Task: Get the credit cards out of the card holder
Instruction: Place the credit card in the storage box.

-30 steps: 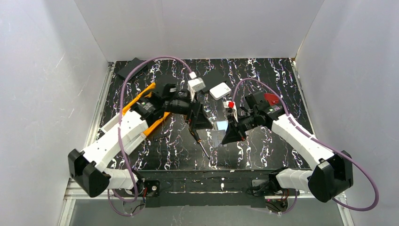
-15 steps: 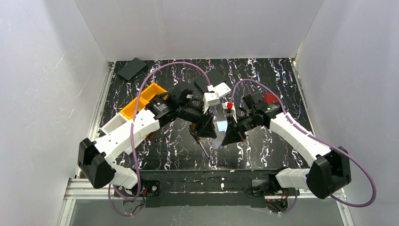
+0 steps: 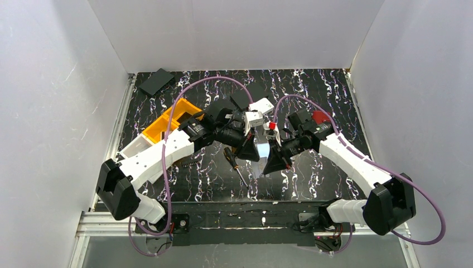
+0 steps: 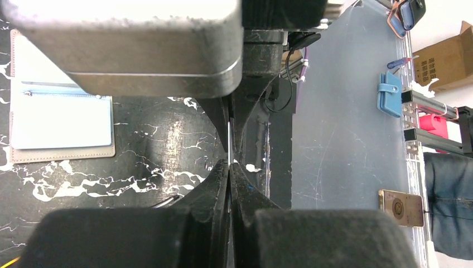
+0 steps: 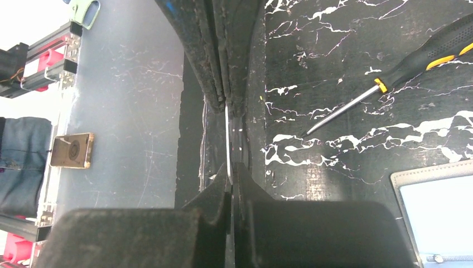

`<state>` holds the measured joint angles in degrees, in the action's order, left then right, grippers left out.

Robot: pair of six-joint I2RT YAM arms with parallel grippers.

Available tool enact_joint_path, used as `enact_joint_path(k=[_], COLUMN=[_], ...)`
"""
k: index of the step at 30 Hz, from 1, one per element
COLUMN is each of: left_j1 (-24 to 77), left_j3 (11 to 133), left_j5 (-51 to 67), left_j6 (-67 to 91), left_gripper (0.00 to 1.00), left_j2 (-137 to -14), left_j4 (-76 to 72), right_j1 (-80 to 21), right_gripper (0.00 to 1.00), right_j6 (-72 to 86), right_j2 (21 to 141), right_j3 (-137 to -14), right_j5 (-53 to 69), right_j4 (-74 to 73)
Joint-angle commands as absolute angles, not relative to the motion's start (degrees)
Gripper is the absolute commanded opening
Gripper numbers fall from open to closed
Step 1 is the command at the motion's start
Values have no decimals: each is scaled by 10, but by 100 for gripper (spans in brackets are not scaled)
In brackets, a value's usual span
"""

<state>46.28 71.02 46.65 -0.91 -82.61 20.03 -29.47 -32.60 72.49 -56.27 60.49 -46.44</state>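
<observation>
White walls box in a black marbled table, where both arms reach inward and meet near the middle. The left gripper has its fingers pressed together on a credit card, which shows only edge-on, as a thin pale line between the tips. The right gripper faces it from the other side and is likewise clamped on that thin pale edge, so the card is held up off the table between the two. The card holder lies open and flat on the table just beside the grippers, pale blue inside with a grey-brown rim. Neither gripper touches it. A screwdriver with a black and yellow handle lies near the holder. An orange bin sits under the left arm, and a white box is beyond the grippers toward the back wall.
</observation>
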Motion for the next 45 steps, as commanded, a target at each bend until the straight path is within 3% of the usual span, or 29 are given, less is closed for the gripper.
enact_joint_path(k=[1, 4, 14, 16, 19, 20, 23, 25, 28, 35, 36, 37, 39, 43, 45], left_j1=[468, 468, 467, 466, 462, 462, 461, 462, 476, 491, 493, 495, 496, 497, 497], left_j3=[687, 659, 519, 501, 462, 437, 378, 294, 251, 259, 258, 258, 256, 253, 249], left_j5=[501, 494, 421, 381, 321, 302, 232, 170, 122, 98, 96, 94, 91, 86, 85], left_j6=[12, 35, 190, 214, 269, 288, 347, 415, 462, 483, 486, 488, 489, 487, 486], left_gripper=[0, 0, 0, 0, 0, 0, 0, 0, 0, 0, 0, 0, 0, 0, 0], left_j2=[-806, -784, -680, -663, -631, -616, -561, -527, -556, -612, -619, -625, -629, -630, -632], left_j4=[197, 175, -28, -40, -75, -99, -180, -310, -464, -547, -558, -566, -571, -575, -575], right_j1=[-296, -296, -293, -286, -252, -232, -196, -190, -190, -191, -191, -191, -191, -191, -191], right_gripper=[1, 3, 47, 59, 87, 92, 96, 98, 98, 91, 82, 65, 44, 10, 1], right_j6=[-335, -334, -306, -291, -233, -203, -13, 128, 126, 170, 199, 222, 225, 221, 216], right_j2=[725, 719, 695, 691, 681, 674, 646, 609, 627, 677, 686, 700, 711, 715, 709], right_j3=[-587, -585, -565, -554, -532, -522, -465, -400, -411, -422, -424, -436, -448, -453, -452], right_j5=[619, 619, 626, 637, 688, 720, 782, 775, 740, 741, 750, 763, 770, 778, 780], right_j4=[-461, -461, -430, -415, -360, -334, -138, 44, 21, 44, 75, 86, 82, 79, 79])
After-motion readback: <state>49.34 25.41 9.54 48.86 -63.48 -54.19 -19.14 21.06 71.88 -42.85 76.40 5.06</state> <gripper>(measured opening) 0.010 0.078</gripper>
